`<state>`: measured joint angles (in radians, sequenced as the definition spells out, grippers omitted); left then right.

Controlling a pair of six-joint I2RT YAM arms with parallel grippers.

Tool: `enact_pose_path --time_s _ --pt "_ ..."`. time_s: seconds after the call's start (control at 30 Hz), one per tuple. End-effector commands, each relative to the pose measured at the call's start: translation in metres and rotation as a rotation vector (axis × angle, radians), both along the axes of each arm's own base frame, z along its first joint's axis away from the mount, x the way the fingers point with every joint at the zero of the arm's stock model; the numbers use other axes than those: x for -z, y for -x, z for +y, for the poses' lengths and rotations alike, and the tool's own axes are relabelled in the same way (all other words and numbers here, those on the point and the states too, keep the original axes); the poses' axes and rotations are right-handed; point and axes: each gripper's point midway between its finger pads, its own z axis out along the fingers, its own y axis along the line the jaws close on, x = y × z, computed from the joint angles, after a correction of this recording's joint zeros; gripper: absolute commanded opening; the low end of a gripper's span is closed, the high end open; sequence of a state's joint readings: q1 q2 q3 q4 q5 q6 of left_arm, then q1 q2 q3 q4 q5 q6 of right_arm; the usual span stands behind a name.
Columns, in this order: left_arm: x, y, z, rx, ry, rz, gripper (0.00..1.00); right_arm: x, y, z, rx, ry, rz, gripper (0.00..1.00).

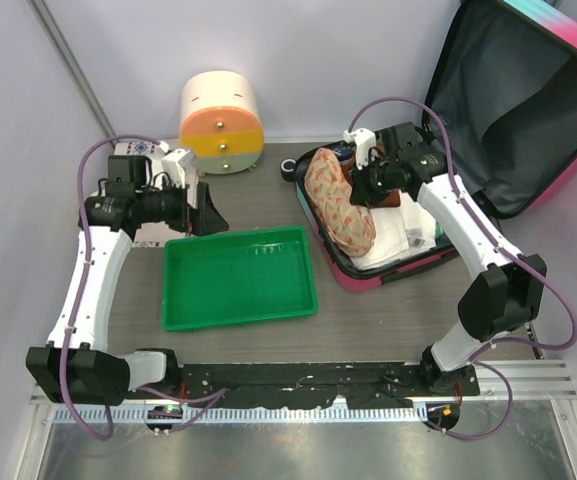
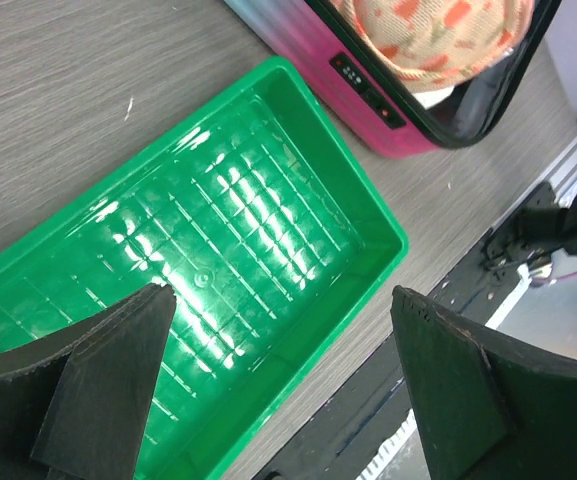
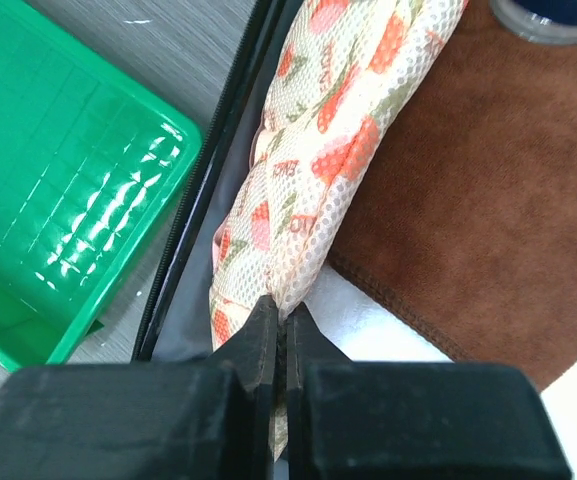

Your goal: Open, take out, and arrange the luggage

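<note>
the luggage (image 1: pixel 388 275) lies open on the right rear of the table (image 1: pixel 388 320), its lid (image 1: pixel 518 110) leaning up behind it to the right, with the tray (image 1: pixel 238 318) just left of it and the drawer box (image 1: pixel 221 122) behind the tray at the far edge. inside the luggage a fabric bundle (image 1: pixel 340 205) lies along the left side, with a towel (image 3: pixel 468 200) beside it on its right. the left gripper (image 1: pixel 200 215) hangs over the tray's rear left corner, and the right gripper (image 3: pixel 280 330) is over the luggage, touching the bundle.
</note>
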<state>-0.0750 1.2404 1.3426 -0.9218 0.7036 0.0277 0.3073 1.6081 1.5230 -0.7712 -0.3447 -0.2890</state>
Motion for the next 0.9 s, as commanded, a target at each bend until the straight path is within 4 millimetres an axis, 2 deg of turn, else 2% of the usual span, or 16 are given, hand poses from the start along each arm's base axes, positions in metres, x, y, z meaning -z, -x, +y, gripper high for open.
enact_pose_path --time_s 0.0,0.03,0.1,0.2,0.23,0.3,0.33,0.43,0.47,0.6,0.63,0.67,0.73,0.87 --pt "-0.027 -0.009 0.002 -0.068 0.148 -0.014 0.95 -0.092 0.008 0.004 -0.061 -0.024 -0.229 0.01" --pt "-0.028 -0.010 0.002 -0.075 0.165 -0.001 0.95 -0.108 0.010 0.008 -0.077 -0.034 -0.268 0.01" --pt "-0.034 -0.017 0.012 -0.126 0.220 0.022 0.95 -0.126 0.025 0.021 -0.149 -0.027 -0.321 0.01" --pt "-0.042 -0.025 0.022 -0.169 0.298 0.070 0.95 -0.144 0.045 0.033 -0.233 0.014 -0.398 0.01" --pt "-0.043 -0.029 0.025 -0.180 0.316 0.087 0.95 -0.143 0.056 0.047 -0.286 0.025 -0.409 0.01" --pt "-0.044 -0.032 0.036 -0.213 0.340 0.115 0.94 -0.143 0.065 0.055 -0.343 0.083 -0.462 0.01" --pt "-0.047 -0.034 0.040 -0.221 0.338 0.109 0.93 -0.141 0.077 0.069 -0.394 0.095 -0.490 0.01" --pt "-0.044 -0.038 0.054 -0.256 0.326 0.126 0.92 -0.136 0.082 0.084 -0.445 0.174 -0.575 0.01" --pt "-0.043 -0.039 0.060 -0.273 0.323 0.129 0.91 -0.134 0.090 0.097 -0.483 0.181 -0.594 0.01" --pt "-0.042 -0.039 0.073 -0.309 0.318 0.135 0.91 -0.133 0.094 0.129 -0.531 0.175 -0.619 0.01" --pt "-0.041 -0.039 0.076 -0.314 0.318 0.135 0.91 -0.140 0.095 0.136 -0.538 0.161 -0.637 0.01" --pt "-0.040 -0.039 0.079 -0.325 0.318 0.132 0.91 -0.136 0.095 0.145 -0.554 0.165 -0.628 0.01" --pt "-0.037 -0.040 0.083 -0.332 0.314 0.136 0.91 -0.136 0.103 0.160 -0.597 0.153 -0.630 0.01" --pt "-0.034 -0.043 0.086 -0.335 0.315 0.135 0.91 -0.116 0.108 0.183 -0.662 0.183 -0.615 0.01"
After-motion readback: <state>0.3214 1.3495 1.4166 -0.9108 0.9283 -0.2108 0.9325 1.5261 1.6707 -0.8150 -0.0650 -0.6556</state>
